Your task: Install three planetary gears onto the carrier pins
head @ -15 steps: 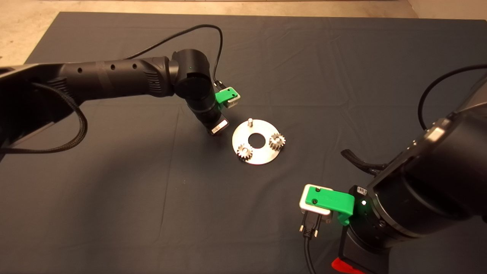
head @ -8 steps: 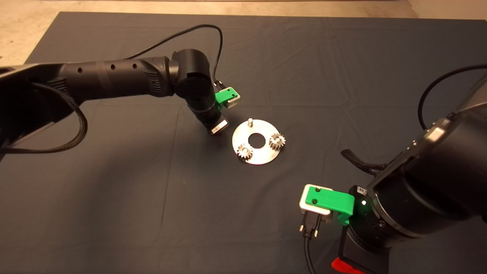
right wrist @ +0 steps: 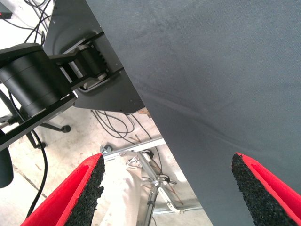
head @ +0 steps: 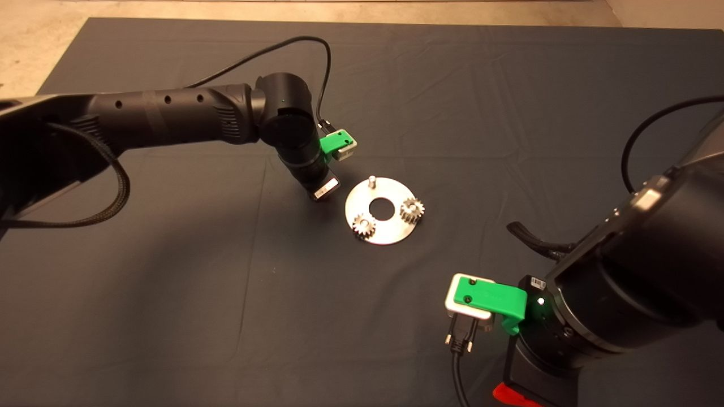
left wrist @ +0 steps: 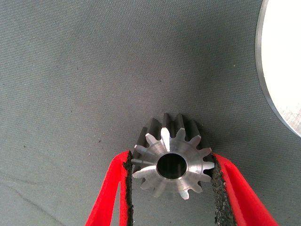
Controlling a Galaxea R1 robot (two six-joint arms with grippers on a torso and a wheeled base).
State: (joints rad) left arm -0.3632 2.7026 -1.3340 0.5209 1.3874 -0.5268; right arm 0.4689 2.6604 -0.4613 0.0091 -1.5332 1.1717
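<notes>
Gripping the third of the planetary gears [left wrist: 170, 165], the left gripper [left wrist: 171, 188] has its black pads [left wrist: 217, 188] pressed against the teeth on both sides (bore facing the camera), just beside the round disc [head: 390, 233] on the dark mat [head: 509, 113]. Two gears [head: 412, 210] sit on carrier pins; one bare pin [head: 371, 181] stands free. The right gripper [right wrist: 171, 188] waits low right, fingers spread wide.

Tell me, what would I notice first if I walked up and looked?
Probably the shiny round disc in the middle of the dark mat, with two small gears sitting on it and one bare pin at its far edge. Just left of it, the left gripper pinches a third gear between its red fingers.
</notes>
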